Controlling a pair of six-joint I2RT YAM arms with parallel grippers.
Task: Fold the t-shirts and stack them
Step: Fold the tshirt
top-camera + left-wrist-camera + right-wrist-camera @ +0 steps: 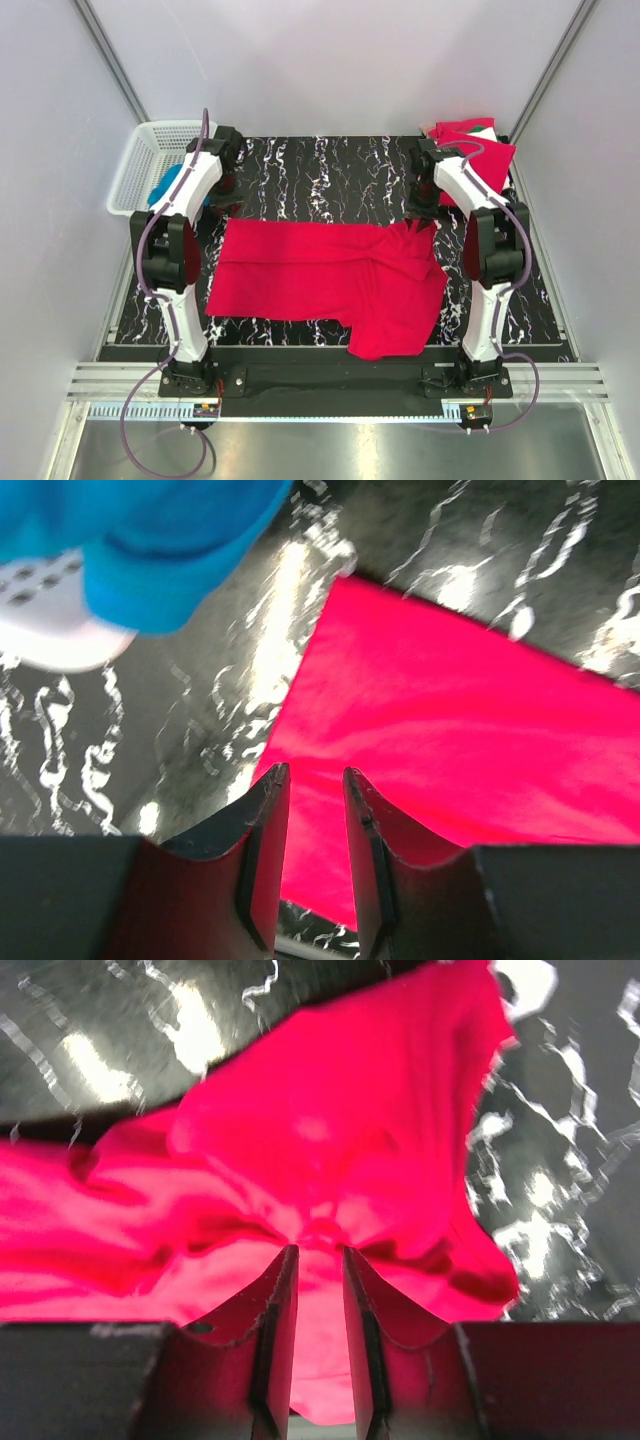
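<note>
A black table [330, 170] veined with white fills the work area. A red t-shirt [320, 270] lies across its middle. The left half is smooth and flat. The right half is rumpled, with one flap reaching the near edge of the table.

A white plastic basket [140, 165] sits at the far left corner, with a blue cloth [165, 190] hanging over its rim. At the far right corner lies a small pile of shirts [470, 145], red with a bit of white and green on top.

The left gripper [315, 772] hangs above the flat shirt's far left corner, jaws parted with nothing between them. The right gripper [318, 1250] is low over the rumpled far right part. Its jaws stand slightly apart and fabric puckers right at the tips. I cannot tell whether they pinch it.
</note>
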